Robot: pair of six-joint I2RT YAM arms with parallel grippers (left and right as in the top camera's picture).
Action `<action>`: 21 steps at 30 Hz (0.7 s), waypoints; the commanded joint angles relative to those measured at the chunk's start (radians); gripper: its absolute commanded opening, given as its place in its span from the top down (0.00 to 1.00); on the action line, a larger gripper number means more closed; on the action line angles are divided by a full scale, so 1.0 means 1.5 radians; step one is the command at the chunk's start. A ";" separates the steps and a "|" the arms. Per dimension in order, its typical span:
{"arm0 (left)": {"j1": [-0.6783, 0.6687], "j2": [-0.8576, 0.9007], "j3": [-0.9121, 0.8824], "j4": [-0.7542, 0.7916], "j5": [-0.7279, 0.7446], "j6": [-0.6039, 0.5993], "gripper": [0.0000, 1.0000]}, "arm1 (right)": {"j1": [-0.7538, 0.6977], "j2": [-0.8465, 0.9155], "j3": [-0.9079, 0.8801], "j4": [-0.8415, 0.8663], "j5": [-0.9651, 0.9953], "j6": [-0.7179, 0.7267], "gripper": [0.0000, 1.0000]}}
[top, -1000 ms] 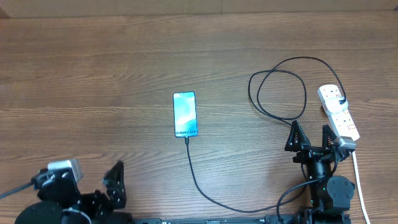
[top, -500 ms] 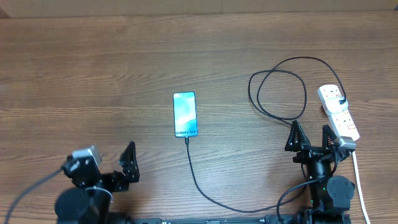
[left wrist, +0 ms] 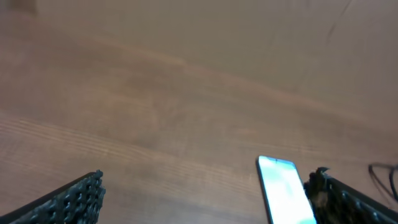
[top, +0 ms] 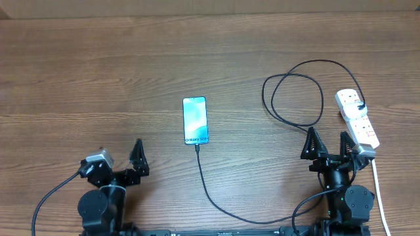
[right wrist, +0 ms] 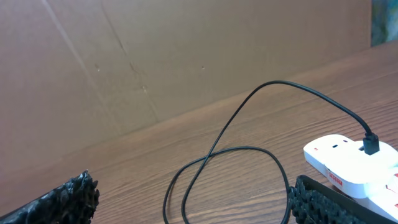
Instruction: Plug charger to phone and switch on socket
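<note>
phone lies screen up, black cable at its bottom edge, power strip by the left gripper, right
No: the overhead view shows the power strip beside the right gripper, not the left gripper. The phone and black cable are as you say.

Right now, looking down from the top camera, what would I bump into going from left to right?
Left black two-finger gripper, slim blue-screened phone, right black two-finger gripper, long white power strip with red markings.

Looping thin black cable (top: 264, 94) is crowding the white power strip (top: 357, 119); brown wooden tabletop (top: 98, 72) elsewhere is lying open.
</note>
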 commanded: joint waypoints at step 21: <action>0.004 -0.009 -0.107 0.172 -0.024 0.134 0.01 | 0.004 -0.007 -0.007 0.002 -0.003 0.002 0.00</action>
